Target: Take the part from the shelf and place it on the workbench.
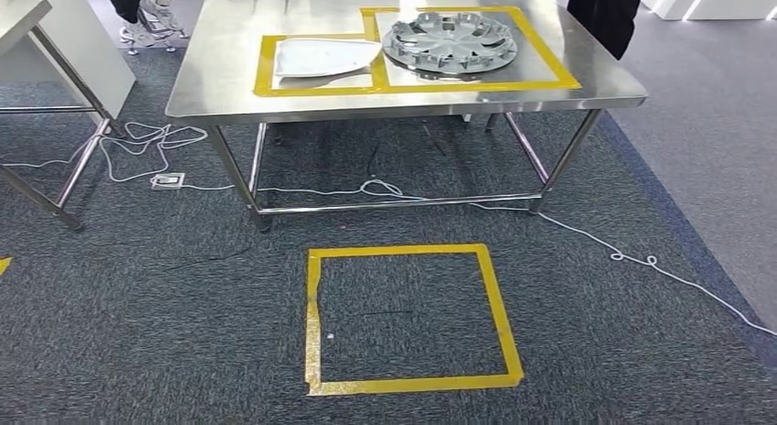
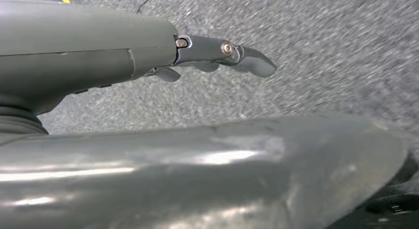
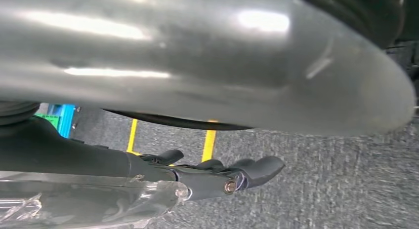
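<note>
A: Where is the part?

B: On the bench (image 1: 229, 77), which stands at twelve o'clock in the head view. A round grey part (image 1: 449, 42) with spokes lies flat inside a yellow tape frame (image 1: 550, 72) on the bench top's one o'clock side. Just beside it, toward eleven o'clock, a pale flat part (image 1: 321, 56) lies in a second tape frame, and the two frames share one strip.

A: Do the two parts touch?

B: No, the shared strip runs between them.

A: What about the left robot hand (image 2: 123, 56)?

B: It hangs over the grey carpet (image 1: 137, 306). Its dark fingers (image 2: 247, 61) are stretched out and apart from the thick thumb, and nothing is in them.

A: And the right robot hand (image 3: 197, 179)?

B: Its fingers are stretched out over the carpet too. Something clear and glossy (image 3: 99, 202) lies along the underside of the hand. I cannot tell what it is, or whether the hand holds it.

A: What else is on the floor?

B: A yellow tape square (image 1: 408, 384) sits on the carpet at six o'clock from the bench. A white cable (image 1: 641, 260) runs under the bench and trails off toward four o'clock. More cable loops lie near a small socket box (image 1: 168, 179) at nine o'clock.

A: Is anyone nearby?

B: A person's dark trouser leg (image 1: 605, 17) stands behind the bench at one o'clock, and a pair of shoes (image 1: 151, 22) shows at eleven o'clock. A second table (image 1: 64, 40) stands at ten o'clock.
</note>
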Controlling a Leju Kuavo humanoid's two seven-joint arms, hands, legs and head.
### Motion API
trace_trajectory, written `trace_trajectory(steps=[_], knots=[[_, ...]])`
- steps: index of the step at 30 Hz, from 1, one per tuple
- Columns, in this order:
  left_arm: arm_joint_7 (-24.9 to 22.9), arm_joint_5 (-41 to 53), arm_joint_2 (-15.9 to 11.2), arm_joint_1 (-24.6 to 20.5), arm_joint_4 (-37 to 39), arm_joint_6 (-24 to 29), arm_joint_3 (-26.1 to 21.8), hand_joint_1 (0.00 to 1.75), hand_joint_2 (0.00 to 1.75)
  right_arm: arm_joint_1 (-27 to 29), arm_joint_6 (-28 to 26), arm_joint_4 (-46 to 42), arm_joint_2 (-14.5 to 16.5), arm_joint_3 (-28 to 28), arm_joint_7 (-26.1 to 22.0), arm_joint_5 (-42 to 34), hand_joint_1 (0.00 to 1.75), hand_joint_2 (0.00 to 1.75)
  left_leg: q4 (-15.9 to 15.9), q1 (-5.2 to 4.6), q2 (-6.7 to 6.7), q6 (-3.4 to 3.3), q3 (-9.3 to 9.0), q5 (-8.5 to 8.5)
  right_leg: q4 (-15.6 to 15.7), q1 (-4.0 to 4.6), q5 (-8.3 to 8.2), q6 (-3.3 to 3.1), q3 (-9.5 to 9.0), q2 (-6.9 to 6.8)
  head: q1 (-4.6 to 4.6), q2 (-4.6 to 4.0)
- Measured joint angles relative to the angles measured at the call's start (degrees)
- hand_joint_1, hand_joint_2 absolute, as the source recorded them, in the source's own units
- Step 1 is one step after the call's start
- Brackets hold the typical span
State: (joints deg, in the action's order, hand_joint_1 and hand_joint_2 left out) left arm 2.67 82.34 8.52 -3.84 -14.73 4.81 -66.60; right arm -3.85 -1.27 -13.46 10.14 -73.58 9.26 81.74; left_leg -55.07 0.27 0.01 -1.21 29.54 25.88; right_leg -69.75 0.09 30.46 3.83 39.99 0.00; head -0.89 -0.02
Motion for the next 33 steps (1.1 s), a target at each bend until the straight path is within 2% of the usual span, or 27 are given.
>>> trace_trajectory(steps=[1,2,3,4,6,7,8,12,13,16,17,21,33], knots=[[0.0,0.0,0.0,0.0,0.0,0.0,0.0,0.0,0.0,0.0,0.0,0.0,0.0,0.0,0.0,0.0,0.0,0.0,0.0,-0.01,0.03,0.04,0.68,-0.53,-3.0,-0.04,1.23,0.1,0.55,0.0,0.01,0.0],[0.0,0.0,0.0,0.1,0.0,0.0,0.0,0.0,0.0,0.0,0.0,0.0,0.0,0.0,0.0,0.0,0.0,0.0,-0.1,-0.02,0.05,0.1,1.32,-1.04,-4.1,-0.06,1.27,0.12,0.11,0.0,0.0,0.0],[0.0,0.0,0.0,0.1,0.0,0.0,0.0,0.0,0.0,0.0,0.0,0.0,0.0,0.0,0.0,0.0,0.0,0.0,-0.1,-0.02,0.05,0.2,1.89,-1.51,-2.8,-0.09,0.3,0.06,-1.51,0.0,-0.01,0.0],[0.0,0.0,0.0,0.1,0.0,0.0,0.0,0.0,0.0,0.0,0.0,0.0,0.0,0.0,0.0,0.0,0.0,0.0,-0.1,-0.01,0.03,0.34,2.37,-1.93,0.7,-0.1,-1.16,-0.07,-4.34,0.0,0.0,0.0],[0.0,0.0,0.0,0.1,0.0,-0.1,0.0,0.0,0.0,-0.2,0.0,0.0,0.0,0.0,0.0,0.0,0.0,0.0,-0.1,-0.07,-0.02,0.82,3.04,-2.61,9.7,-0.03,-2.55,-0.48,-10.58,0.04,0.04,0.0],[0.0,0.0,0.0,0.0,0.0,-0.2,0.0,0.0,0.0,-0.3,0.0,0.0,0.0,0.0,0.0,0.0,0.0,0.0,-0.1,-0.12,-0.02,1.13,3.21,-2.88,12.8,0.05,-2.61,-0.75,-12.42,0.08,0.07,0.0],[0.0,0.0,0.0,0.0,0.0,-0.3,0.0,0.0,0.0,-0.4,0.0,0.0,0.0,0.0,-0.1,0.0,0.0,0.0,-0.2,-0.22,-0.02,1.33,3.34,-2.98,14.2,0.09,-2.34,-0.96,-13.11,0.13,0.09,0.0],[-0.1,-0.1,-0.1,0.0,0.0,-0.6,0.0,0.0,0.0,-0.2,0.0,0.0,0.0,0.0,-0.1,0.0,0.0,0.0,-0.1,-0.35,-0.05,0.16,3.71,-2.16,14.5,0.23,-2.91,-1.56,-12.31,0.15,0.38,0.0],[-0.1,-0.1,-0.1,0.0,0.0,-0.6,0.0,0.0,0.44,-0.2,0.0,0.0,0.0,0.0,-0.1,0.0,0.0,0.0,0.1,-0.28,-0.06,0.31,3.77,-2.97,14.5,0.34,-3.13,-1.8,-12.11,0.16,0.43,0.0],[0.0,-0.2,-0.1,0.1,0.0,-0.8,0.0,0.0,1.75,-0.1,0.0,0.0,0.0,0.0,-0.1,-0.1,0.0,0.0,0.8,0.01,-0.08,1.61,3.97,-5.11,14.3,0.6,-3.6,-2.2,-11.52,0.19,0.43,0.0],[0.0,-0.2,-0.1,0.1,0.0,-1.0,0.0,0.0,1.75,-0.1,0.0,0.0,0.0,0.0,-0.1,-0.1,0.0,0.0,0.9,0.06,-0.08,1.95,4.08,-5.19,14.3,0.64,-3.69,-2.28,-11.34,0.19,0.41,0.0],[0.1,-0.6,-0.1,0.1,0.1,-2.1,0.0,0.0,1.75,-0.1,0.1,0.0,0.0,0.0,-0.1,-0.1,0.0,0.0,0.9,0.12,-0.09,2.26,4.41,-5.47,14.1,0.72,-3.81,-2.39,-10.95,0.19,0.42,0.0],[0.2,-0.7,-0.2,0.1,0.3,-3.0,0.0,0.0,1.75,-0.1,0.1,0.0,0.0,0.0,-0.2,-0.1,0.0,0.0,0.8,0.02,-0.09,2.18,4.88,-5.6,14.1,0.53,-4.06,-2.12,-10.54,0.2,0.39,0.0]])
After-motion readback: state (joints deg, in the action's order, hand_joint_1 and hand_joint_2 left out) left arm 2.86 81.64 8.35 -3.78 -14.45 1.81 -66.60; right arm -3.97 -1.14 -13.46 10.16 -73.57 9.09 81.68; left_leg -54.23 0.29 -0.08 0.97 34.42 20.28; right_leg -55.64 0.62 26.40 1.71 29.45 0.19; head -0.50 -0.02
